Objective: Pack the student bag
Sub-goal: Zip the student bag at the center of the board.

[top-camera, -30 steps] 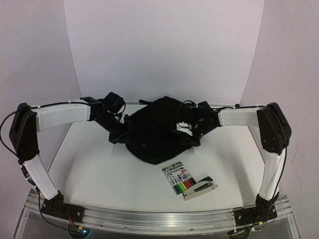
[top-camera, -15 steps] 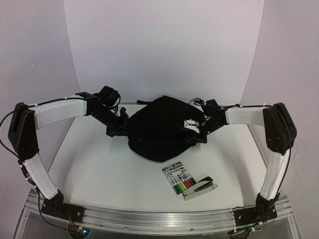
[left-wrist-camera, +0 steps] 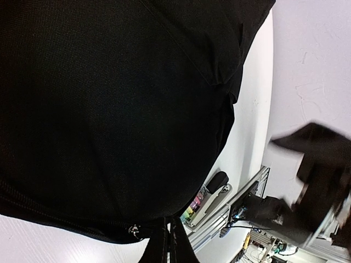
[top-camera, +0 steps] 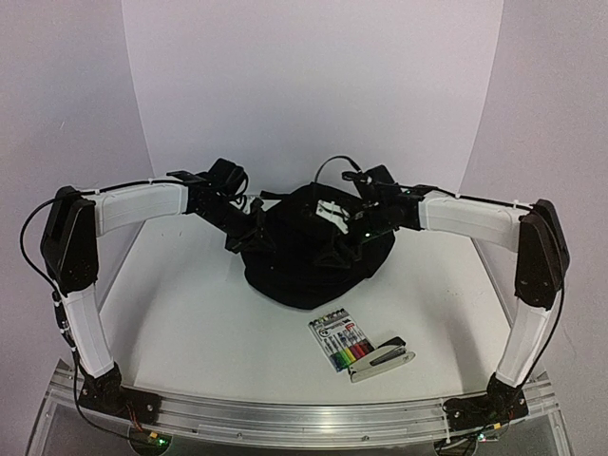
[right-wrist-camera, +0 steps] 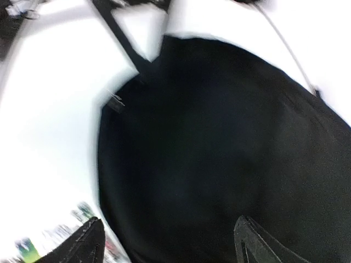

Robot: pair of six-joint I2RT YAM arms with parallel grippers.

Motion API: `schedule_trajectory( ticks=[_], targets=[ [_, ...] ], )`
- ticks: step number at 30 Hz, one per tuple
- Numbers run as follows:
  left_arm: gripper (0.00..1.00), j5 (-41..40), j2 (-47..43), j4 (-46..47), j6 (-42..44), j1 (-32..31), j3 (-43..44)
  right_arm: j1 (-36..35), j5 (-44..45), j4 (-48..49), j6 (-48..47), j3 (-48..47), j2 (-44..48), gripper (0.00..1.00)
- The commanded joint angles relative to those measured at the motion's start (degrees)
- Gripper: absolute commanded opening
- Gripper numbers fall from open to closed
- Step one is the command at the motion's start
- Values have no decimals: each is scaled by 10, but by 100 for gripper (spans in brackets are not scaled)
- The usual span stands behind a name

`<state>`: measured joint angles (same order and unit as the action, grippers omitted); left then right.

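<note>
At the back middle of the table [top-camera: 190,313], one bag [top-camera: 304,271]: slumped, soft, floppy, and probably light and near empty. The fabric will likely sag and bunch under a pinch, so I'd grab the zipper edge or a strap, not the flat panel. Two arms, one at each flank. Right gripper [right-wrist-camera: 167,219] is over the panel, fingers spread wide, nothing in them. Left gripper [top-camera: 255,237] is at the bag's left rim; can't tell its opening or whether it has cloth. Front right: one marker pack [top-camera: 343,343], with one stapler [top-camera: 381,358] just beside it.
</note>
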<state>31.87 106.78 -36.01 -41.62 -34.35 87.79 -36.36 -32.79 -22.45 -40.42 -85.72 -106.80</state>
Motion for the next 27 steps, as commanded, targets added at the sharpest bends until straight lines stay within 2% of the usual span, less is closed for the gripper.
schedule_trajectory(
  ticks=[1, 8, 13, 18, 22, 27],
  targets=[
    [0, 11, -4, 19, -4, 1, 23, -49, -4, 15, 94, -39, -41, 76],
    [0, 2, -17, 36, -23, 5, 1, -87, 30, 47, 122, -46, -94, 72],
    [0, -5, -23, 35, -22, 7, -3, -85, 95, 49, 104, -21, -106, 57],
    [0, -13, -28, 30, -22, 12, -17, -68, 112, 48, 99, 18, -69, 3],
    [0, -51, -37, 4, -18, 30, -31, -35, 129, 46, 67, 72, -13, 0],
    [0, -76, -57, -4, -15, 62, -56, 55, 137, 22, -34, 150, 46, 0]
  ],
)
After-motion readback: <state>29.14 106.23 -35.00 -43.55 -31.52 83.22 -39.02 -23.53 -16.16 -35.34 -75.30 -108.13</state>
